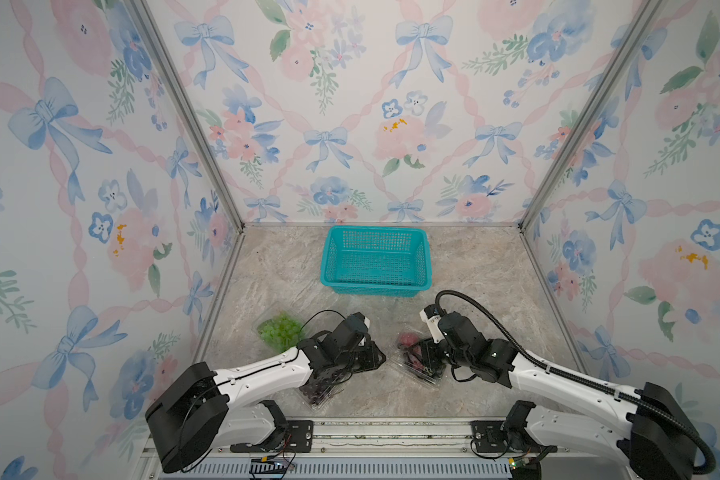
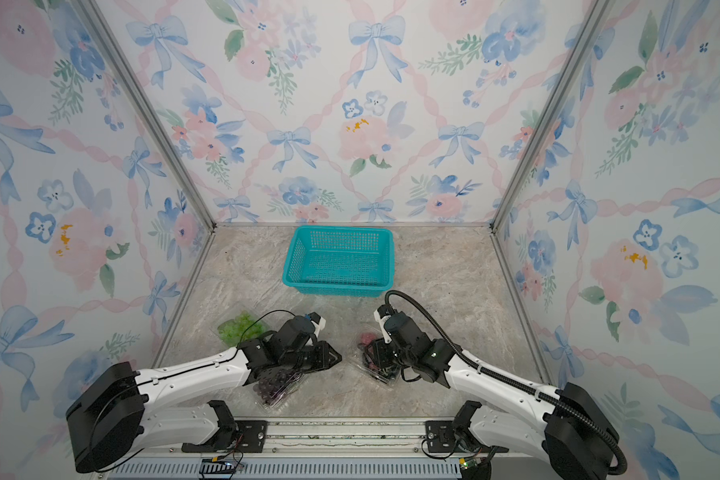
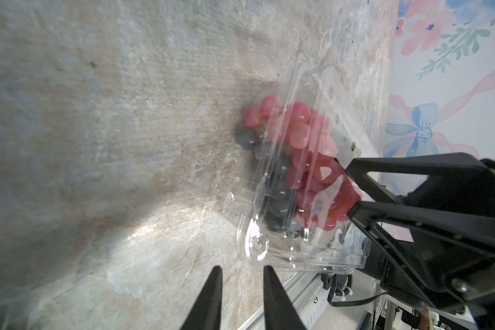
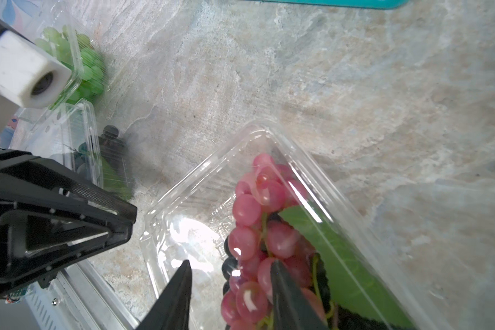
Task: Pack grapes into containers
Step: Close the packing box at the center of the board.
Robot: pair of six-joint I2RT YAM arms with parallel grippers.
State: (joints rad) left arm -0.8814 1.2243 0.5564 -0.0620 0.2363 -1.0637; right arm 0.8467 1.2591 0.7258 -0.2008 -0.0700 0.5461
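My right gripper [image 4: 231, 263] is down inside the red grapes' container [image 4: 189, 225]. Its fingers are parted partway: one rests against the red grapes [image 4: 249, 211] and the other hangs over the bare plastic floor, so nothing is clamped. A few darker grapes sit under the red ones, and a green leaf [image 4: 335, 251] lies along the far wall.

My left gripper [image 3: 242, 267] hovers just beside that container. Its fingers are a narrow gap apart with only counter [image 1: 474, 270] showing between them, so it grasps nothing.

The clear clamshell sits near the counter's front edge, right of centre, with its lid not shut. Its long axis runs diagonally from back-left to front-right. The bunch lies along it, with the leaf end under my right gripper and the other end pointing toward the back edge.

A second clamshell with dark purple grapes [image 1: 321, 392] lies by the front edge, left of centre, partly under my left arm. A third with green grapes [image 1: 281, 330] sits near the left edge. The teal mesh basket [image 1: 376, 287] stands at the middle of the back edge, well apart from both grippers. My left gripper crowds the open side of the red container.
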